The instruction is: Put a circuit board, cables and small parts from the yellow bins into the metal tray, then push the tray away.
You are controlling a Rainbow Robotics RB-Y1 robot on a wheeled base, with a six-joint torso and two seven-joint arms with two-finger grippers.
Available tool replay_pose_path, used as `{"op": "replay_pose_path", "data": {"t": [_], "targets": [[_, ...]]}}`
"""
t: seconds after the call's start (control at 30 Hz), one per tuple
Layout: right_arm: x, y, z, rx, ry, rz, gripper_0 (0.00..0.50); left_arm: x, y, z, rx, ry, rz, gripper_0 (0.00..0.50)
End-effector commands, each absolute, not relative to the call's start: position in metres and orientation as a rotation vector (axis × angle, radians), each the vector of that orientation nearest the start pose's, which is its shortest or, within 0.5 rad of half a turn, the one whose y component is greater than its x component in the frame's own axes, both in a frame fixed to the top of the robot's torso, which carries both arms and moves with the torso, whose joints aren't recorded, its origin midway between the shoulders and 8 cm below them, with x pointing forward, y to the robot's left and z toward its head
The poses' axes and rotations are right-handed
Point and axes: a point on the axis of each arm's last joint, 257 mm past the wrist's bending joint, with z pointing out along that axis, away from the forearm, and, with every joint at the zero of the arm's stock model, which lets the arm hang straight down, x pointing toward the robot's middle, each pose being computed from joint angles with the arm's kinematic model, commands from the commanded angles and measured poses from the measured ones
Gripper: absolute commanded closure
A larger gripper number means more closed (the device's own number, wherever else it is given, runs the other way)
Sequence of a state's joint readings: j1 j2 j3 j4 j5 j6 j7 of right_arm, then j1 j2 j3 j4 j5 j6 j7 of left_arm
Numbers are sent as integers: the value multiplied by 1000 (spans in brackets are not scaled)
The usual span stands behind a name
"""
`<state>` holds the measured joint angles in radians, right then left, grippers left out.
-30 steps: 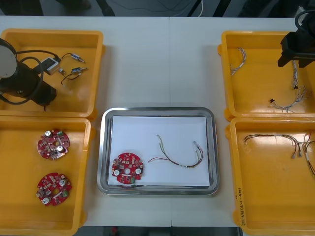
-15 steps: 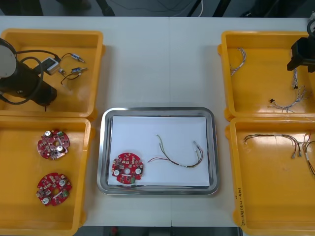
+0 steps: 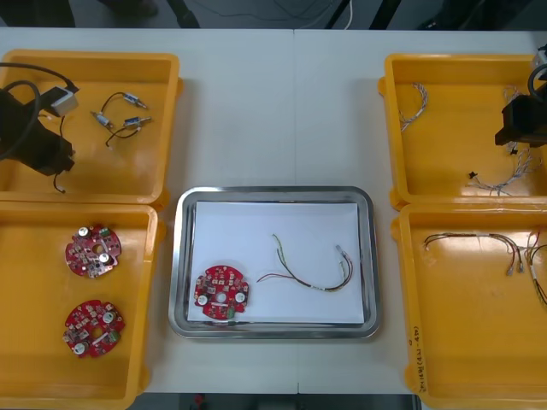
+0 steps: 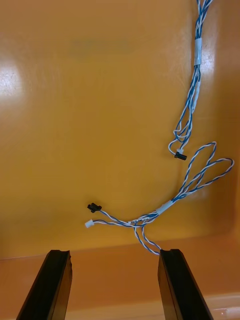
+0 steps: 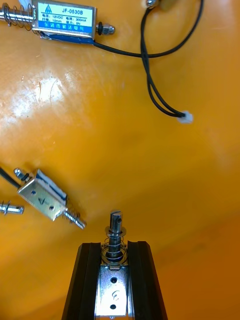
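Left hand (image 5: 114,252): mine, clenched on a small metal part (image 5: 114,231), over the far left yellow bin (image 3: 128,175).
Right hand (image 4: 114,260): mine, released, empty. The twisted blue and white cable (image 4: 167,204) lies just beyond its fingertips, in the far right yellow bin (image 3: 444,154).

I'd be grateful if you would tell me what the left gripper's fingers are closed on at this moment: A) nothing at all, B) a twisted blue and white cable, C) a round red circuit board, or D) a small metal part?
D: in the left wrist view the left gripper has its fingers shut on a small metal part, whose spring and pin stick out past the fingertips over the yellow bin.
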<state>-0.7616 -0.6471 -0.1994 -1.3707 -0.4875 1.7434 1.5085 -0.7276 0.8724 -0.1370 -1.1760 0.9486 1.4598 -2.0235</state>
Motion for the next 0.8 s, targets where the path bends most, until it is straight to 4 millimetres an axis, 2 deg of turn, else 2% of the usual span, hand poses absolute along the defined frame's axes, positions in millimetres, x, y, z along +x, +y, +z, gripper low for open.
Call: {"op": "replay_pose_path", "data": {"t": [0.03, 0.47, 0.8], "targets": [[542, -396, -132, 231, 2547, 12, 0, 546, 380, -139, 641, 2563, 98, 500], [557, -384, -155, 253, 2469, 64, 0, 500, 361, -113, 480, 2600, 107, 500], [560, -382, -175, 259, 2490, 55, 0, 467, 335, -108, 417, 2610, 101, 500]]}}
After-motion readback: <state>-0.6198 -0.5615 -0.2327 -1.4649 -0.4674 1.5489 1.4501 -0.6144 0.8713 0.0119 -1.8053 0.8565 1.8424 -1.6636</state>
